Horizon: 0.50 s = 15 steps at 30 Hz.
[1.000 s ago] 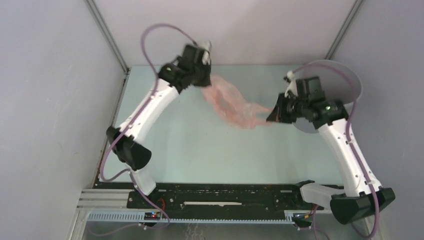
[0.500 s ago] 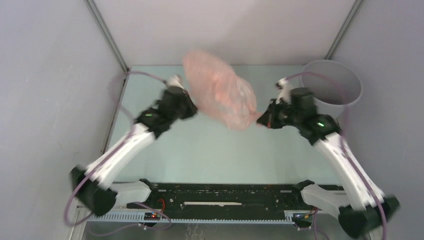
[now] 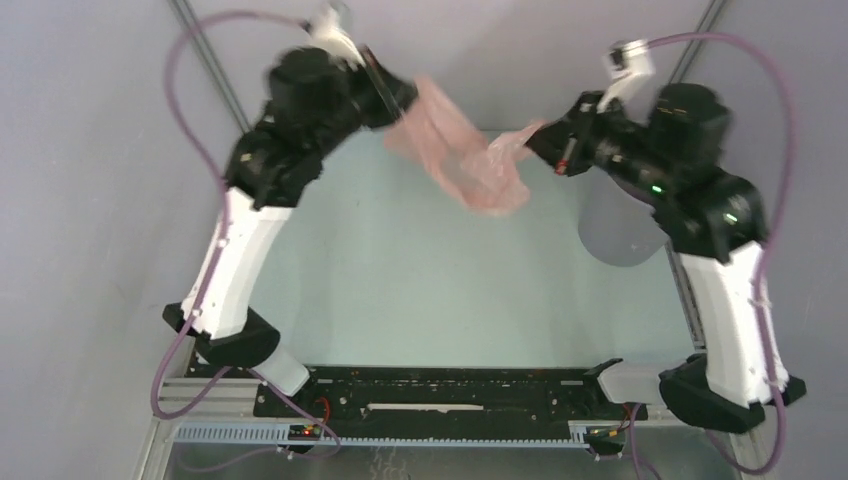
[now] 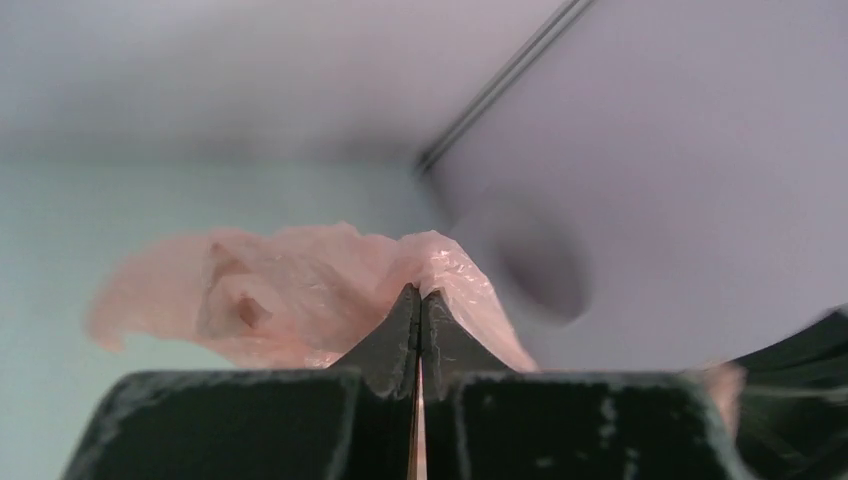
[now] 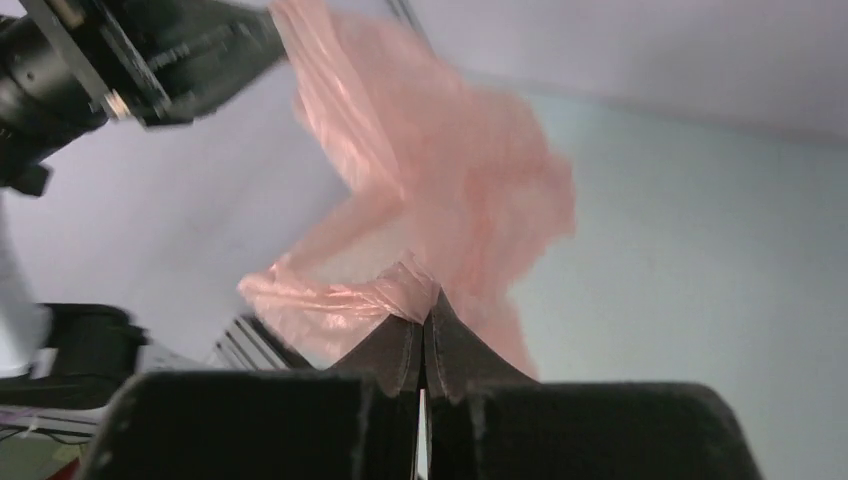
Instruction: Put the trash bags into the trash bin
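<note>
One pale-pink trash bag point(image 3: 468, 160) hangs in the upper middle of the top view, gripped at two places. The left fingers point(image 4: 419, 318), at the upper left of the bag, are clenched on a bunched fold of the film; the right fingers point(image 5: 425, 335), at its upper right, are pinched tight on another fold. The wrinkled film sags between them above the pale green surface point(image 3: 420, 290). The grey trash bin point(image 3: 612, 238) shows at the right of the frame, largely hidden behind the right arm point(image 3: 725, 290), and the bag lies outside it, up and to its left
</note>
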Each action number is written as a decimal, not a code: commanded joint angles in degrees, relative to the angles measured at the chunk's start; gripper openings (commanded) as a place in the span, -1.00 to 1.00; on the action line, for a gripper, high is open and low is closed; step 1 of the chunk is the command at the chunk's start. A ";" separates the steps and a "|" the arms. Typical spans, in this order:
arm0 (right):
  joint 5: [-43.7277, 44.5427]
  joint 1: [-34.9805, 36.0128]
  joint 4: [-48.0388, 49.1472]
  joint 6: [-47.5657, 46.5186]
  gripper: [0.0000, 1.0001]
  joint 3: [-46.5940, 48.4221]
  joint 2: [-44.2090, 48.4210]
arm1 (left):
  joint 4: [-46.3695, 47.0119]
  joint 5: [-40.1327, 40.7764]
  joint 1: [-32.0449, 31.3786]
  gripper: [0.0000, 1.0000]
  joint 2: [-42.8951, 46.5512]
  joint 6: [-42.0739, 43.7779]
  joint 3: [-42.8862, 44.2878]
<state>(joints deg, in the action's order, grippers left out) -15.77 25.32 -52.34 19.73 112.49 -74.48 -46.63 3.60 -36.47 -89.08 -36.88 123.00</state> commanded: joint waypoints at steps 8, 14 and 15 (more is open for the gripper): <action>4.38 2.57 11.43 1.92 -1.00 -46.15 19.79 | 10.16 4.74 0.62 -1.00 20.16 -10.52 -50.55; -3.54 4.24 9.73 3.98 -1.00 -56.88 16.29 | 12.93 -4.50 0.99 -0.99 21.10 -10.28 -69.49; -2.53 4.10 10.05 3.32 -1.00 -54.64 16.88 | 13.48 -4.91 1.07 -0.99 21.39 -9.10 -67.32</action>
<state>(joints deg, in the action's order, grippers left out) -15.92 28.64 -41.04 21.96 53.52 -62.76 -30.52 3.97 -35.03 -73.23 -44.75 55.31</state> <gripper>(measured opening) 0.007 0.005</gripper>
